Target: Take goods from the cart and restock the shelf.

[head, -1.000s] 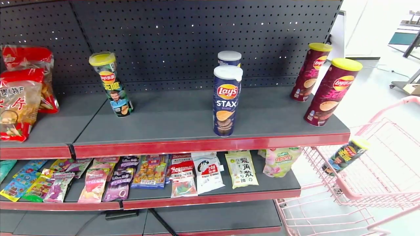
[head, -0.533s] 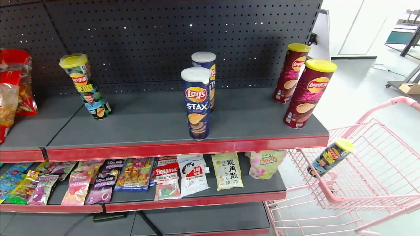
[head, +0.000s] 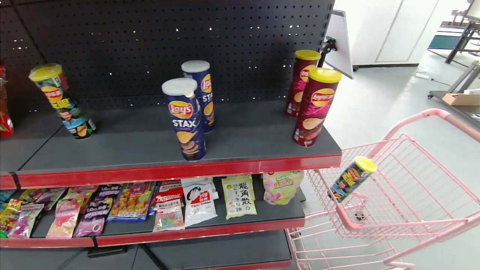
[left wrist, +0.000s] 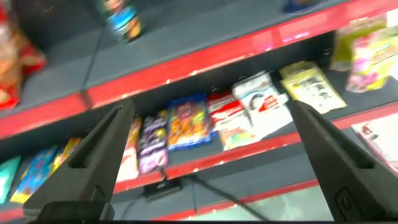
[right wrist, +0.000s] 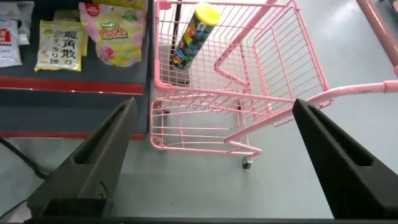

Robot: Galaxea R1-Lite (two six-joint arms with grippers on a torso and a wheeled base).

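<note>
In the head view the whole picture has slid left over the last second, so the camera has turned and the goods have not moved. The pink cart [head: 435, 112] at lower right shows more fully, with the yellow-lidded can [head: 352, 179] leaning in its basket and the shelf [head: 243, 142] at centre left. In the left wrist view the left gripper [left wrist: 210, 109] hangs before the snack packets [left wrist: 186, 121], fingers apart and empty. In the right wrist view the right gripper [right wrist: 213, 106] hovers above the cart, fingers apart.

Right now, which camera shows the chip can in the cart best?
The right wrist view: the chip can leans in the pink cart, seen from above, lid to base. The head view shows it side-on, low end by the cart's rim. The left wrist view faces the shelves.
</note>
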